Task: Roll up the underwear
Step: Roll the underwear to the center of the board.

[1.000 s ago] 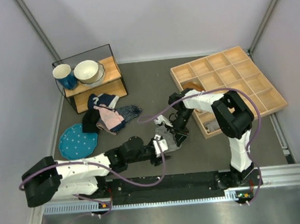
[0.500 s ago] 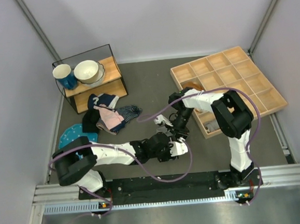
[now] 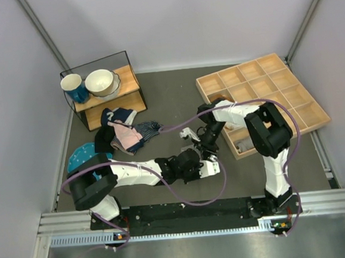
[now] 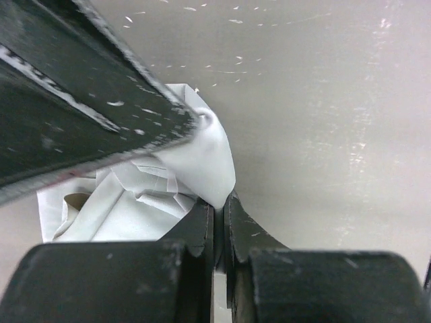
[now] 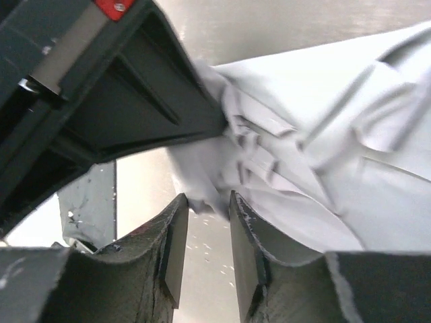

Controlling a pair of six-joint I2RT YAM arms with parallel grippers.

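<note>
Our two pincers meet on the underwear (image 4: pixel 128 208).

From above, we see the left pincer (image 3: pixel 204 163) and right pincer (image 3: pixel 203 150) almost touching, with the grey cloth mostly hidden between them. Right of them, a wooden tray (image 3: pixel 276 82) holds something grey (image 3: pixel 243 140) in its nearest cell. Far to their left, a shelf (image 3: pixel 127 85) carries a blue cup (image 3: pixel 72 86) and a white bowl (image 3: pixel 100 81). Left wrist: fingers pressed together, pinching a cloth corner. Right wrist: fingers narrowly apart at the cloth's edge; we cannot tell if they grip.
</note>
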